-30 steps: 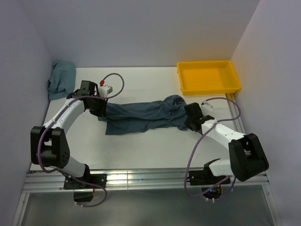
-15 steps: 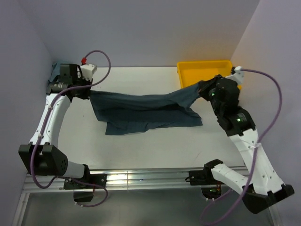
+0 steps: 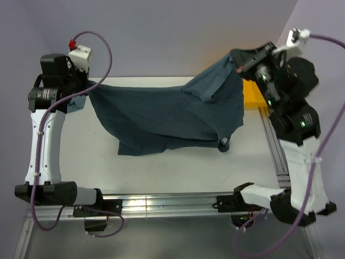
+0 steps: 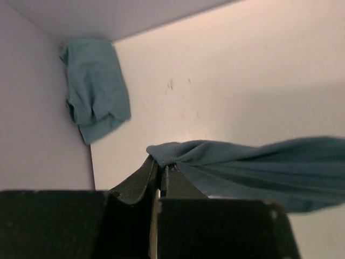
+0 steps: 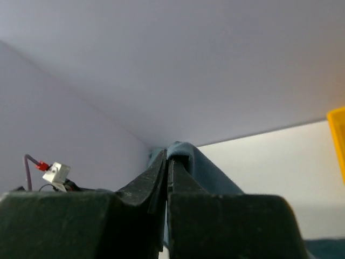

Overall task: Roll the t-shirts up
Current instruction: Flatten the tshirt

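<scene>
Okay, both arms are up high with the t-shirt (image 3: 161, 116) stretched between them like a banner over the surface (image 3: 178, 172). The left gripper (image 4: 161, 168) is above the far-left corner, its jaws pinched tight on a bunched corner of the dark slate-blue fabric; the left wrist view shows the cloth crumpled right at the fingertips and running off to the right. Over at the far-right corner, the right gripper (image 5: 167, 157) is clamped shut on the opposite corner of the shirt, a fold of fabric poking up between the closed jaws.

From above, the shirt hangs in a wide sheet from one gripper to the other. A flap folds over near the right gripper, and the lower edge trails down onto the middle of the surface, touching it left of centre. The fabric is plain, with nothing printed on it. A tiny pale patch sits at the lower right corner of the hanging cloth, too small to read.

The yellow tray (image 5: 338, 135) sits by the far-right corner, mostly hidden behind the shirt and the right arm. A lighter teal cloth (image 4: 94, 86) lies crumpled in the far-left corner, against the walls.
</scene>
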Available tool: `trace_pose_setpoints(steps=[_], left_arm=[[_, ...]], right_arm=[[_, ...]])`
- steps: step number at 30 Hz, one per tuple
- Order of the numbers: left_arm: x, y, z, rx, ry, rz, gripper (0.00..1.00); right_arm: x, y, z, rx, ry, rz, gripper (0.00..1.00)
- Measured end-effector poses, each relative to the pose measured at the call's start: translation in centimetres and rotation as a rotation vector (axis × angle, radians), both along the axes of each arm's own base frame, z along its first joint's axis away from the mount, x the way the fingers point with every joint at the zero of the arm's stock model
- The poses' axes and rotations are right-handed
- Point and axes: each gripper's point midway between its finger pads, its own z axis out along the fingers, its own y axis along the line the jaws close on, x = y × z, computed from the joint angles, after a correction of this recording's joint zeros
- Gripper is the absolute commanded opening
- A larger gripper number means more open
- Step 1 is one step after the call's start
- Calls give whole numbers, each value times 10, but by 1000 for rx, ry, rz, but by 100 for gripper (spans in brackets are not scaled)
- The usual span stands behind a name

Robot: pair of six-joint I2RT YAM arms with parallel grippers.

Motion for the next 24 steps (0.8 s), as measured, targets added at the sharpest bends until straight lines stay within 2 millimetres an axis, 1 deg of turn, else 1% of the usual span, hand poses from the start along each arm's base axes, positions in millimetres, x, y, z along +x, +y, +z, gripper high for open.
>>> trace_pose_setpoints(steps=[2, 3, 4, 5, 6, 7, 8, 9, 10, 11, 12, 13, 14, 15, 16, 17, 18, 19, 20, 21, 22, 23, 24], left_arm=[[19, 0, 17, -15, -35, 12, 0], [30, 1, 19, -19, -34, 18, 0], [44, 1, 26, -22, -50, 25, 0], [59, 1, 28, -31, -54, 33, 0], [81, 1, 29, -38, -61, 40, 0], [103, 2, 34, -45, -80, 48, 0], [129, 3, 37, -56, -110, 60, 0], [150, 6, 36, -59, -124, 77, 0], [177, 10, 42, -65, -173, 99, 0], [197, 14, 45, -67, -219, 119, 0], [216, 22, 41, -65, -253, 149, 0], [226, 28, 37, -63, -268, 173, 0], [234, 35, 33, -61, -286, 200, 0], [238, 40, 29, -60, -293, 219, 0], [241, 45, 30, -60, -319, 237, 0], [242, 52, 36, -61, -349, 254, 0], [243, 56, 44, -60, -378, 265, 0], [242, 61, 59, -62, -421, 273, 0], [241, 65, 73, -62, -459, 280, 0], [239, 68, 88, -64, -501, 283, 0], [234, 72, 106, -62, -550, 286, 0], [226, 77, 122, -54, -593, 290, 0], [217, 80, 134, -44, -621, 292, 0]], right_arm=[[29, 17, 10, -18, -2, 34, 0], [38, 22, 22, -24, -22, 47, 0], [69, 35, 12, -47, 18, 60, 0], [91, 45, 17, -57, 9, 71, 0], [110, 55, 30, -60, -34, 87, 0], [136, 67, 31, -68, -50, 103, 0], [163, 78, 26, -75, -57, 117, 0], [190, 88, 21, -74, -78, 126, 0], [218, 97, 7, -75, -86, 138, 0], [237, 101, -8, -77, -76, 142, 0], [254, 103, -27, -84, -56, 142, 0], [273, 102, -50, -94, -35, 132, 0], [284, 99, -67, -109, -16, 123, 0], [290, 98, -77, -123, -6, 115, 0], [295, 95, -81, -133, -11, 105, 0], [298, 93, -75, -139, -41, 94, 0], [298, 91, -64, -141, -85, 84, 0], [297, 90, -50, -139, -131, 76, 0], [292, 88, -29, -133, -197, 68, 0], [285, 86, -8, -124, -263, 61, 0], [278, 84, 8, -117, -308, 56, 0], [267, 81, 26, -110, -360, 51, 0], [255, 78, 41, -105, -398, 47, 0]])
